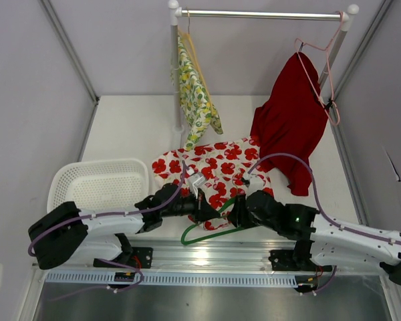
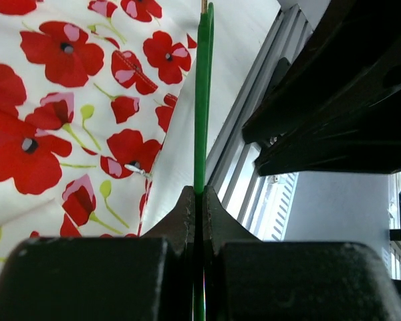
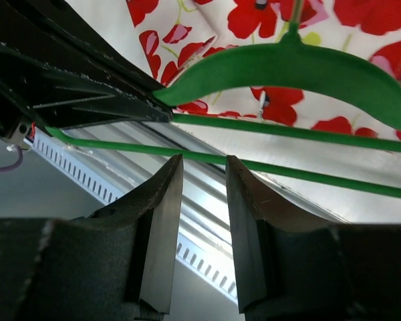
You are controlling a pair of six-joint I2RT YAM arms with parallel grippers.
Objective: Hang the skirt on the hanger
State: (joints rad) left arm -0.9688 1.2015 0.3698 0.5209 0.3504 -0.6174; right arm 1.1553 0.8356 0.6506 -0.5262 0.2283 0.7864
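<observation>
I see the white bench [image 1: 127, 127], with a rail [image 1: 260, 13] at its back carrying a red garment [image 1: 287, 127] and a yellow garment [image 1: 195, 93]. The skirt [image 1: 217, 167], white with red poppies, lies flat towards the bench's front, just right of the basket [image 1: 100, 184]. The green hanger [image 1: 207, 234] sits at the skirt's near hem. My left claw [image 2: 195, 198] is pressed together, pinching the hanger's thin bar. My right claw [image 3: 203, 180] is spread, and the hanger's lower bar crosses just past its tips.
</observation>
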